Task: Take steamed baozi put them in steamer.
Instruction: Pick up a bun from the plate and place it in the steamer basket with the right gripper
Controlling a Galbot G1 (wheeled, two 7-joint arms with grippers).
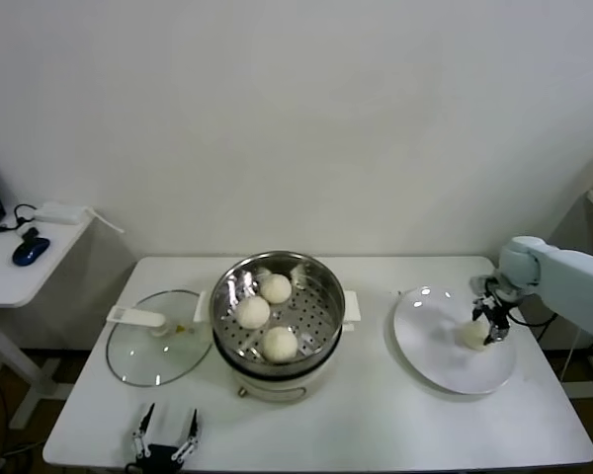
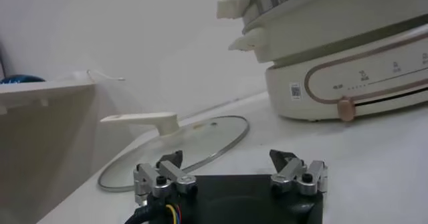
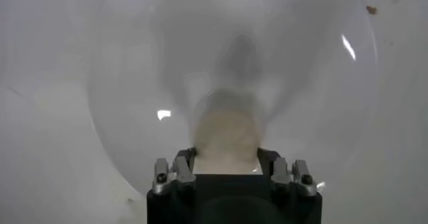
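The steamer (image 1: 321, 286) stands mid-table on its cream pot base and holds three pale baozi (image 1: 276, 287), (image 1: 253, 311), (image 1: 280, 343). A fourth baozi (image 1: 473, 336) is over the right side of the flat white plate (image 1: 425, 336). My right gripper (image 1: 489, 331) is closing on this baozi. In the right wrist view the bun (image 3: 226, 138) fills the gap between the fingers of the right gripper (image 3: 226, 160), with the plate (image 3: 134, 58) below. My left gripper (image 1: 165, 434) is open and empty at the table's front left; it also shows in the left wrist view (image 2: 227, 162).
The glass lid (image 1: 158, 351) lies flat left of the steamer, also in the left wrist view (image 2: 194, 138) with the pot base (image 2: 348, 51) behind. A small side table with a blue mouse (image 1: 30, 251) stands at the far left. The wall is close behind.
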